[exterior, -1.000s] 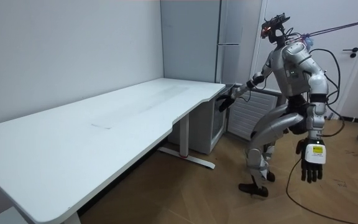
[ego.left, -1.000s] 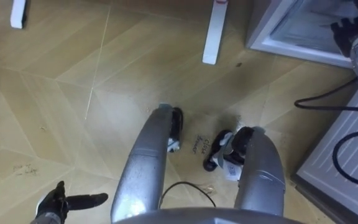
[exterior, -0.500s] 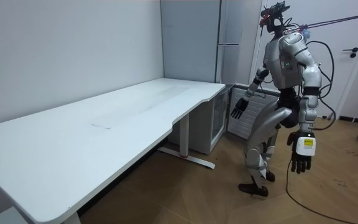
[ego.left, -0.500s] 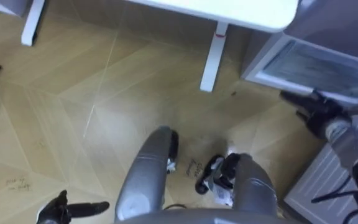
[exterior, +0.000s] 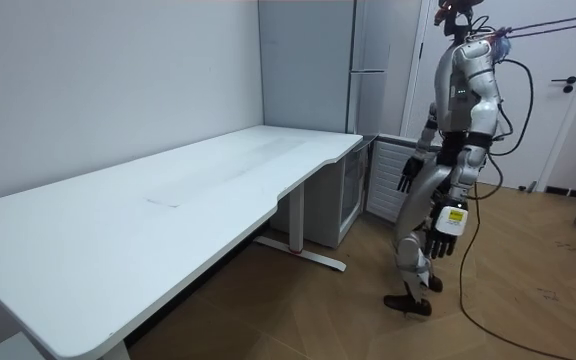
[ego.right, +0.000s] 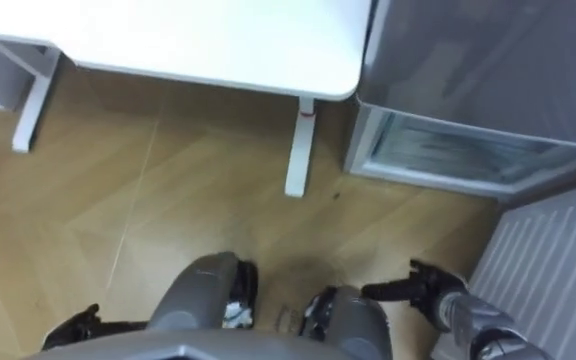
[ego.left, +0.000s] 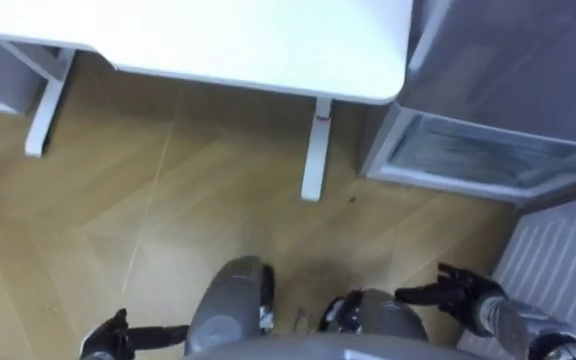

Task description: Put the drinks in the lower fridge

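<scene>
Stood on the wooden floor (ego.left: pixel 168 200) facing the table (ego.left: pixel 218 40), the glass-fronted lower fridge (ego.left: pixel 468 160) just beside its leg. Hung left hand (ego.left: pixel 108 340) and right hand (ego.left: pixel 463 295) low by the legs, fingers relaxed, grasping nothing.

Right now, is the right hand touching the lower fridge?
Apart. In the left eye view, bare floor lies between the right hand and the lower fridge.

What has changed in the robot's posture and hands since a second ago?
The robot straightened up from its lean toward the low fridge. Its right hand drew back from the fridge to its side, open and empty. The left hand hangs open and empty as before. The white table and fridge stayed put.
</scene>
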